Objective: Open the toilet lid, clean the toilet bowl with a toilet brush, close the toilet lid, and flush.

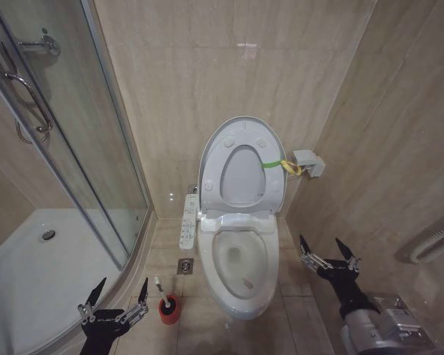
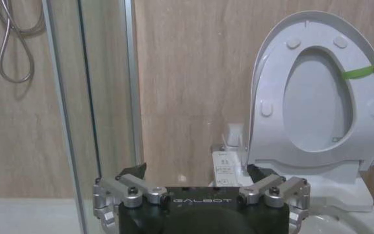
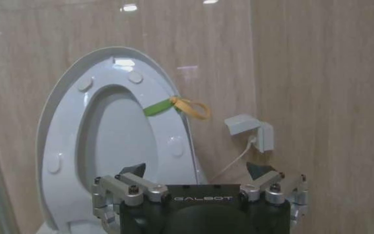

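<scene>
White lid stands raised against the beige tile wall, strap at its 3 o'clock edge; the bowl below lies uncovered. On my screen the brush sits in its red cup on the floor at the bowl's 8 o'clock. My left gripper hovers just beside it, fingers apart. My right gripper hangs at the bowl's 3 o'clock, also spread. A glass shower door stands at 9 o'clock.

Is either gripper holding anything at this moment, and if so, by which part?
Nothing is held. The left gripper is open beside the toilet brush, which stands in its red holder. The right gripper is open to the right of the toilet bowl.
</scene>
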Available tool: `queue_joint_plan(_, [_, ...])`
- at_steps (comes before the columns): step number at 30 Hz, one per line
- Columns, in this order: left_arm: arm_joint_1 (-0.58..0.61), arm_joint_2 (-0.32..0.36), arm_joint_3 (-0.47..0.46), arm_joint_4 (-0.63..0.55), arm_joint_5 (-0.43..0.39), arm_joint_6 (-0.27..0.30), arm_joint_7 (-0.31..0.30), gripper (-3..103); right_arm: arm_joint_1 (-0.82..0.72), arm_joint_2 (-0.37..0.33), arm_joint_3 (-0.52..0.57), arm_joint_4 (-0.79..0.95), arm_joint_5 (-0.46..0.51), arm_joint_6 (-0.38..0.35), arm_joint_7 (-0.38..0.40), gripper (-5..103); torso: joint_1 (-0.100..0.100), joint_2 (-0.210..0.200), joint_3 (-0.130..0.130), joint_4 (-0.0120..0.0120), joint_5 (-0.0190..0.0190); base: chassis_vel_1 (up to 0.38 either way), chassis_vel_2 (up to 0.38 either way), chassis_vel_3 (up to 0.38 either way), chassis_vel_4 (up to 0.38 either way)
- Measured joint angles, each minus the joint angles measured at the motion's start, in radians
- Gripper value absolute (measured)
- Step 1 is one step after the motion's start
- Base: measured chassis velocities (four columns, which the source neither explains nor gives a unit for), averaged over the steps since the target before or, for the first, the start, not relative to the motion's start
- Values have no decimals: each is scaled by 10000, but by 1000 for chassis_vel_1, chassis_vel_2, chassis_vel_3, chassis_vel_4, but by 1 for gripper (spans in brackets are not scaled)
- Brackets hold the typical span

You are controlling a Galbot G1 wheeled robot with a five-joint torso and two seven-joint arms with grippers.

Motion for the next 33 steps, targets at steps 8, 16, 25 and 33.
queue_joint_plan(8, [0,0,-1,0,0,0,0,100,-136,145,245,-262,-428,424,-282,100,0,0,0,1,1,0,0,0,0])
queue_joint_plan(16, [0,0,0,0,0,0,0,100,-451,250,754,-29,-738,296,-927,100,0,0,1,0,2,0,0,0,0])
queue_joint_plan(25, [1,0,-1,0,0,0,0,100,-536,669,1793,123,-911,12,-1919,100,0,0,0,1,3,0,0,0,0])
queue_joint_plan(33, [0,0,0,0,0,0,0,100,-866,944,2472,60,-408,95,-2950,100,0,0,0,0,2,0,0,0,0])
